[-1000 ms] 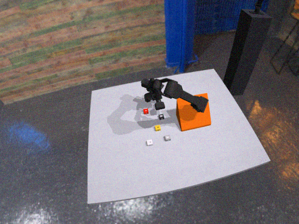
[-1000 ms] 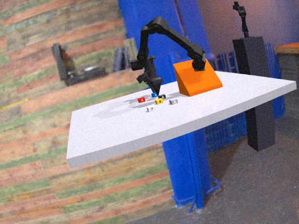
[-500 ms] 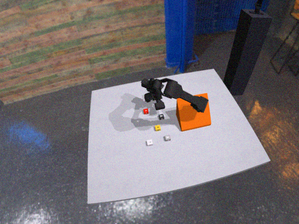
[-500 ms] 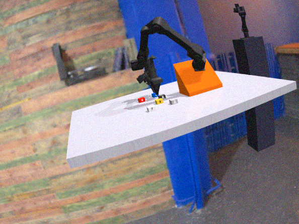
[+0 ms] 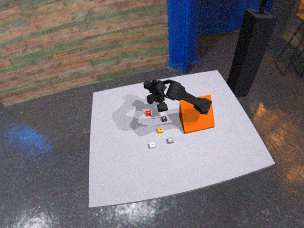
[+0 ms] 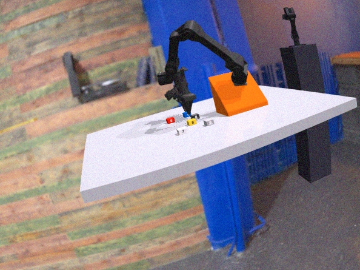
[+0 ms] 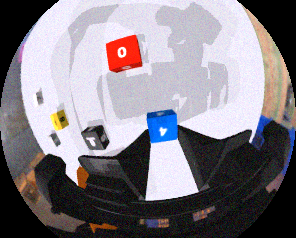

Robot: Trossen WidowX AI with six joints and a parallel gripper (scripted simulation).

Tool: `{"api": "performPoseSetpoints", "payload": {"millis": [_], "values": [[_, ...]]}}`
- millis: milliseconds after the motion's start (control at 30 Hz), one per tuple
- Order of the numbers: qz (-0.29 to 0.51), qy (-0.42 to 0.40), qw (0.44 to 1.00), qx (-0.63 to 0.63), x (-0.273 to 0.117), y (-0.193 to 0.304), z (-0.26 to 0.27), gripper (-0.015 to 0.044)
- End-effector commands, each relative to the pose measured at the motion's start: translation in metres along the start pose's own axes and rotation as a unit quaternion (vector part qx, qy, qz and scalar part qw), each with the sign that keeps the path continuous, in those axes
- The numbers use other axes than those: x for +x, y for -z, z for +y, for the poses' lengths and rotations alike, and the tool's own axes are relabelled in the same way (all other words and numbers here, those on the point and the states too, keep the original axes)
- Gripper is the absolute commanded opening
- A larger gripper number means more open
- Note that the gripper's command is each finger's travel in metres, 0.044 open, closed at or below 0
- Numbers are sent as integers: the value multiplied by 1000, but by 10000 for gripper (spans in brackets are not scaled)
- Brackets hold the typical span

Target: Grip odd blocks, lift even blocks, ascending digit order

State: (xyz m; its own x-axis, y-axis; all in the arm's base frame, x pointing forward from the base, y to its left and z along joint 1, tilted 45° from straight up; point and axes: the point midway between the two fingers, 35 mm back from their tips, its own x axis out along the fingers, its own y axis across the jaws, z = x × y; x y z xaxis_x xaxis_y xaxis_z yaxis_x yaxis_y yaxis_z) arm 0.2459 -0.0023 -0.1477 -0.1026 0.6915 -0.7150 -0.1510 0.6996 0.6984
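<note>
Blocks (image 5: 148, 113) (image 6: 170, 120) (image 7: 124, 54) — red, blue, black, yellow, pale (numbered) — spread out.

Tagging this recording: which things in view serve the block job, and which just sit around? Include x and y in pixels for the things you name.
Job:
- gripper (image 6: 188, 113) (image 7: 162, 130)
- red block (image 5: 148, 113) (image 6: 170, 120) (image 7: 124, 53)
- blue block (image 6: 186, 114) (image 7: 162, 126)
- black block (image 5: 164, 119) (image 6: 196, 116) (image 7: 95, 138)
- yellow block (image 5: 160, 130) (image 6: 191, 122) (image 7: 60, 120)
- gray block (image 5: 170, 140) (image 6: 208, 122)
- white block (image 5: 152, 145) (image 6: 182, 131)

Just around:
- dark pillar (image 5: 252, 53) (image 6: 312, 72)
- blue column (image 5: 180, 27)
</note>
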Motion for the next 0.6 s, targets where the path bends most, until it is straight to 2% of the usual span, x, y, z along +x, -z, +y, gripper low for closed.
{"api": "performPoseSetpoints", "payload": {"millis": [0,567], "values": [[-1,-3,1000,3,1,0,0,120],[-1,-2,1000,4,-13,0,0,120]]}}
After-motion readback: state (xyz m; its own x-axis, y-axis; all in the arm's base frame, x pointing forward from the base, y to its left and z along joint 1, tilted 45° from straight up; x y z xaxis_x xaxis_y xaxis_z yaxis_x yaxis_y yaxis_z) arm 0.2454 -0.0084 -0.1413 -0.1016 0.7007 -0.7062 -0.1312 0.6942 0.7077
